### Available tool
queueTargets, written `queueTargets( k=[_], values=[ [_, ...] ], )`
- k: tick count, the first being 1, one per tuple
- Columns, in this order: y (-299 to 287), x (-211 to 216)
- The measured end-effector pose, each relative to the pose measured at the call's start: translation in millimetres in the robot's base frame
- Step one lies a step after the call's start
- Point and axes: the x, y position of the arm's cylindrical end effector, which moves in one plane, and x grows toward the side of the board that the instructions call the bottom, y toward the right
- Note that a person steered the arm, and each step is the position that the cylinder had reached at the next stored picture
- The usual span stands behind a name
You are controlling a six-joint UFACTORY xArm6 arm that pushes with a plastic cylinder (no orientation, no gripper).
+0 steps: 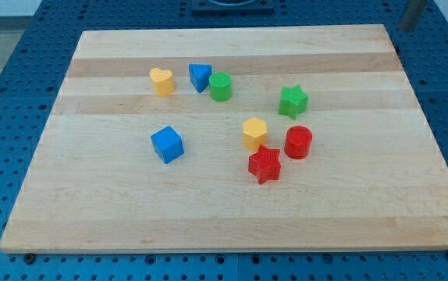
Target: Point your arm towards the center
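Note:
My tip (405, 29) shows as a blurred dark rod at the view's top right, just beyond the board's far right corner and away from all blocks. On the wooden board (115, 211) lie a yellow heart (161, 80), a blue triangle (200, 76) and a green cylinder (221, 86) near the top middle. A green star (293, 101) lies to the right. A yellow hexagon (254, 133), a red cylinder (298, 142) and a red star (264, 164) cluster right of the centre. A blue cube (167, 144) sits left of the centre.
The board rests on a blue perforated table (5, 70) that surrounds it on all sides. A dark fixture (228, 6) sits at the view's top edge behind the board.

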Motion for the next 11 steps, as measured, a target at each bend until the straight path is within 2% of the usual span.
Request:
queueTargets(
  k=[5, 9, 11],
  values=[
    [-8, -8],
    [-85, 126],
    [-89, 131]
  ],
)
